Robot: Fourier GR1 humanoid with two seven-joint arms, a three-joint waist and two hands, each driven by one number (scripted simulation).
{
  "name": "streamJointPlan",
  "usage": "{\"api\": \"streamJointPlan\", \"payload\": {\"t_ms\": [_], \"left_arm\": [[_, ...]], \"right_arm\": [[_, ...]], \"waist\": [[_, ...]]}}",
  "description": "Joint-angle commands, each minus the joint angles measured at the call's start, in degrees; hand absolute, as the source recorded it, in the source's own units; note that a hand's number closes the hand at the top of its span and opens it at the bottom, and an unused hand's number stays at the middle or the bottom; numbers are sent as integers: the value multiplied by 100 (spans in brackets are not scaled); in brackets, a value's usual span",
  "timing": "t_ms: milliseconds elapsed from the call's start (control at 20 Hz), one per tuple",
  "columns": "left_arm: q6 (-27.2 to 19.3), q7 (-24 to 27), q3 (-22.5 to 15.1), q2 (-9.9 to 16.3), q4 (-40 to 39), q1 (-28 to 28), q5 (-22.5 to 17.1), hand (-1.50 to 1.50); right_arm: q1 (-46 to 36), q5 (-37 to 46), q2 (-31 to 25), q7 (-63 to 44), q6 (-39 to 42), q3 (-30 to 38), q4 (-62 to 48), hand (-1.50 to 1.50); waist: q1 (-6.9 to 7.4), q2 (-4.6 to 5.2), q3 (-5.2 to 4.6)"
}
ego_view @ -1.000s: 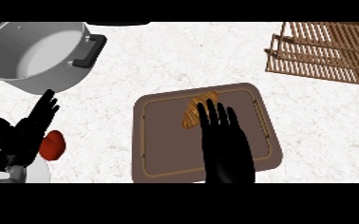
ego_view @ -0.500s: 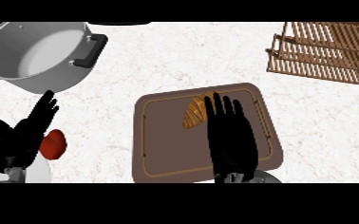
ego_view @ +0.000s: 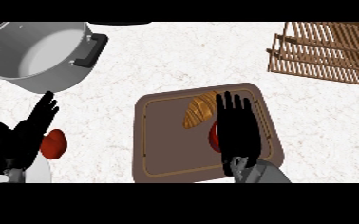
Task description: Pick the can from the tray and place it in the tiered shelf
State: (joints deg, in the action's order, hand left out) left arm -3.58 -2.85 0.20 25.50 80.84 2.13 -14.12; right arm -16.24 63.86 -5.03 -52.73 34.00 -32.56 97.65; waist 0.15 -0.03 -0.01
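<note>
A brown tray (ego_view: 167, 144) lies on the counter at lower centre. On it a red can (ego_view: 214, 136) shows only as a sliver at the left edge of my right hand (ego_view: 238, 129), which hovers over it with straight fingers, open. A golden pastry (ego_view: 199, 109) lies on the tray just left of the fingertips. The wooden tiered shelf (ego_view: 316, 51) stands at the upper right, well away from the hand. My left hand (ego_view: 32, 129) rests open at the left edge, fingers up.
A big grey pot (ego_view: 42, 52) with a black handle occupies the upper left. A red round fruit (ego_view: 54, 143) sits beside my left hand, over a white object (ego_view: 32, 174) at the lower left corner.
My right hand has slid right and slightly forward across the tray, uncovering the pastry and bringing the red can's edge into sight. The left hand has stayed still.
</note>
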Motion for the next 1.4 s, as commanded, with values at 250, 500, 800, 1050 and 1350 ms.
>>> {"api": "streamJointPlan", "payload": {"t_ms": [250,500,800,1050,1350], "left_arm": [[249,-268,392,-167,23,-210,217,0],[308,-358,455,-335,-102,-452,323,0],[488,-254,606,-372,131,-33,466,0],[475,-95,634,-532,-186,-188,597,0],[591,-105,676,-611,-159,-185,760,0]], "right_arm": [[-61,478,195,451,-388,363,-669,-150],[-58,427,118,778,-456,800,-807,-150],[148,611,300,1079,-918,614,-1333,150],[79,716,-120,1525,-800,662,-1251,150],[-24,1084,27,1321,-613,557,-364,150]], "waist": [[-2,4,1],[-9,6,1],[15,3,2],[1,5,1],[-11,-1,0]]}}
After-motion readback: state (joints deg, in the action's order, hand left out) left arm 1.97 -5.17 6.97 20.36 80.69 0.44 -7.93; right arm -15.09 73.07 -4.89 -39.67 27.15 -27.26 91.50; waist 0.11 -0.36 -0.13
